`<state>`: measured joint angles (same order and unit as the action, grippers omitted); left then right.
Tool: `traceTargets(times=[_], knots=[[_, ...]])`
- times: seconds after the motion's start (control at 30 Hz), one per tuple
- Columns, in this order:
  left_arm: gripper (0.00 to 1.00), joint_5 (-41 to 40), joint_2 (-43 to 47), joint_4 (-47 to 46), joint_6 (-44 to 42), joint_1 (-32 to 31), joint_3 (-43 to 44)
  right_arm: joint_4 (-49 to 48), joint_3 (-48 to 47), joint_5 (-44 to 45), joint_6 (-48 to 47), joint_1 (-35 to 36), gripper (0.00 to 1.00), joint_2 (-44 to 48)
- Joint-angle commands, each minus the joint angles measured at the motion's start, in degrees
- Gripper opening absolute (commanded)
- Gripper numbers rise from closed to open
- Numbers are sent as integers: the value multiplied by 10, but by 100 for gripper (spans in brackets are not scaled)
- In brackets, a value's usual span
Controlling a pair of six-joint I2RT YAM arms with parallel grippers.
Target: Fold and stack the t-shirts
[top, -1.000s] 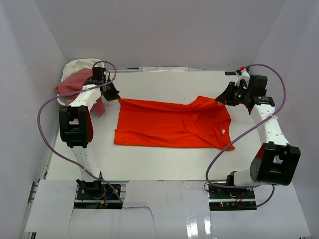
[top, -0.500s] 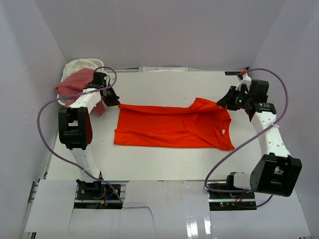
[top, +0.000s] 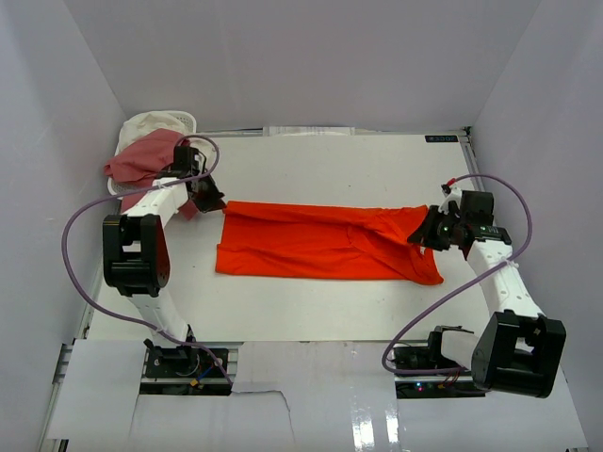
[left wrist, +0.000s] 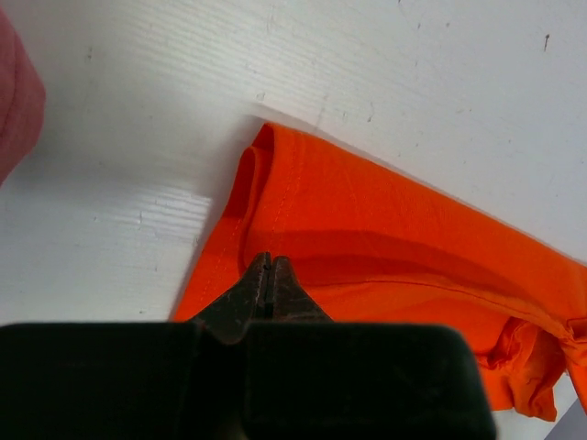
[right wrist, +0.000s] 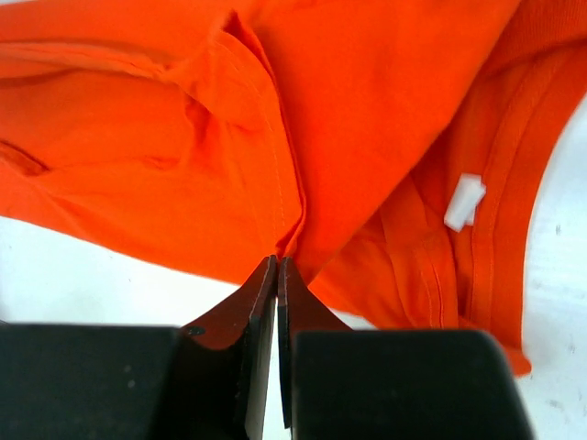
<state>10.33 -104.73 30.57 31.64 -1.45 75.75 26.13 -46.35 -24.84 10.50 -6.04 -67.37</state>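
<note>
The orange t-shirt (top: 325, 247) lay spread across the middle of the bench (top: 330, 160), as a long band running from left to right. Its far part was doubled over toward the near edge, and the neck end pointed to the right.

The left gripper (top: 212, 201) was at the far left corner of this shirt. In the left wrist view its jaws were pressed together, with the orange hem pinched at their tips, so it held the shirt by that corner. The fabric beside it showed a folded edge with a seam.

The right gripper (top: 421, 235) was at the right end of the shirt, near the collar. In the right wrist view its jaws were also closed, and a ridge of orange cloth ran straight into them. A small white label (right wrist: 463, 202) was visible on the neckline just beside.

The pink t-shirt (top: 141, 158) lay bunched in the far left corner, hanging over the white basket (top: 186, 117). The cream-white t-shirt (top: 151, 122) sat in the basket behind it. Both were well apart from the orange one.
</note>
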Motion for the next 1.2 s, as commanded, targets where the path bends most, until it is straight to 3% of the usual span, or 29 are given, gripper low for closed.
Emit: traceTargets(times=[0.0, 0.23, 0.27, 0.33, 0.43, 0.47, 0.6, 0.8, 1.03, 1.17], knots=[[0, 0, 51, -7, -10, 3, -23, 20, 34, 21, 15, -3, 8, 35], [0, 7, 70, -7, -13, 3, -77, 43, 85, 58, 34, -3, 9, 52], [0, 6, 70, -6, -13, 3, -83, 46, 84, 58, 43, -2, 11, 49], [0, 4, 65, -6, -17, 3, -94, 71, 72, 54, 46, -2, 28, 44], [16, 9, 57, -2, -17, 3, -102, 95, 65, 55, 40, -1, 41, 42], [36, 11, 55, -2, -14, 3, -104, 99, 64, 56, 38, -1, 45, 48], [64, 7, 53, 5, -4, 3, -109, 82, 60, 55, 48, -1, 46, 73], [88, -44, 64, 29, -9, 7, -90, 8, 29, -13, 31, 0, 47, 37], [89, -49, 59, 39, -12, 12, -47, -39, -45, -36, -5, 35, 52, -85], [89, -15, 46, 34, -15, 11, -10, -48, -93, 1, -24, 86, 50, -139]])
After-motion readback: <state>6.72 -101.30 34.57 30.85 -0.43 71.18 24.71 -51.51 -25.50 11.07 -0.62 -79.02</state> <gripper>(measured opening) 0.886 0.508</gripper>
